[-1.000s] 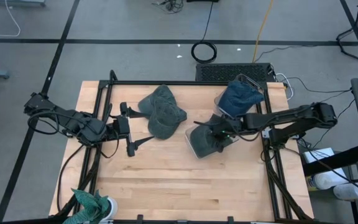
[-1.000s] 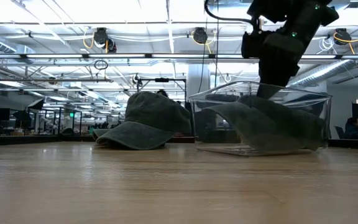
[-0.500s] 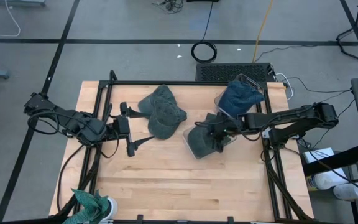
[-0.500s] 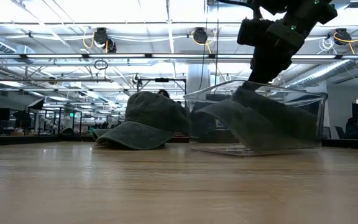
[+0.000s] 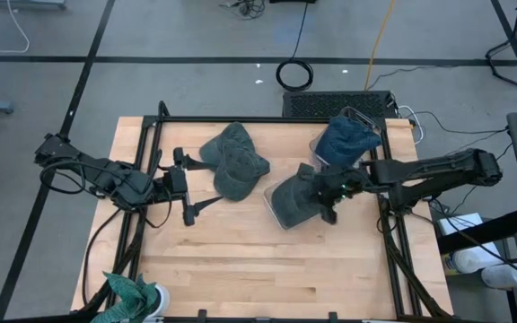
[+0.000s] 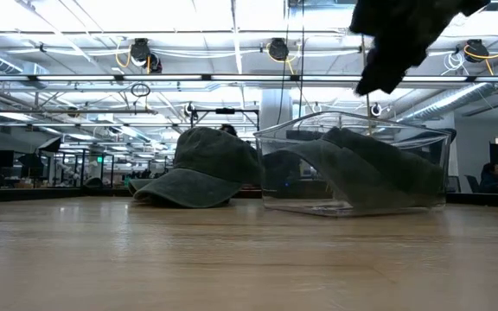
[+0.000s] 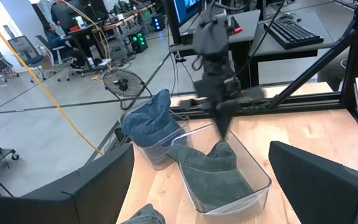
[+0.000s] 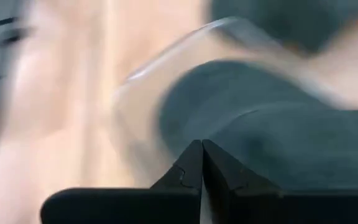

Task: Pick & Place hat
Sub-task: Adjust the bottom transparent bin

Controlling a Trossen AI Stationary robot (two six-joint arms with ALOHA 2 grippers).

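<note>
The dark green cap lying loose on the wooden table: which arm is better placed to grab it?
The left. The left gripper is open high above the table on the dark green cap's side, while the right gripper is shut above the clear plastic bin.

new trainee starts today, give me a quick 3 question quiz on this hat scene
1. True or false: the grey hat lies inside the clear bin.
2. Which hat lies loose on the table? A: the blue hat. B: the green hat. C: neither.
3. Fill in: in its own wrist view the right pincer has its fingers ____.

Key
1. True. It shows through the bin's walls.
2. B. The blue hat sits in a second bin at the back.
3. Shut, tips together and empty. The left pincer waits open high above the table.
</note>
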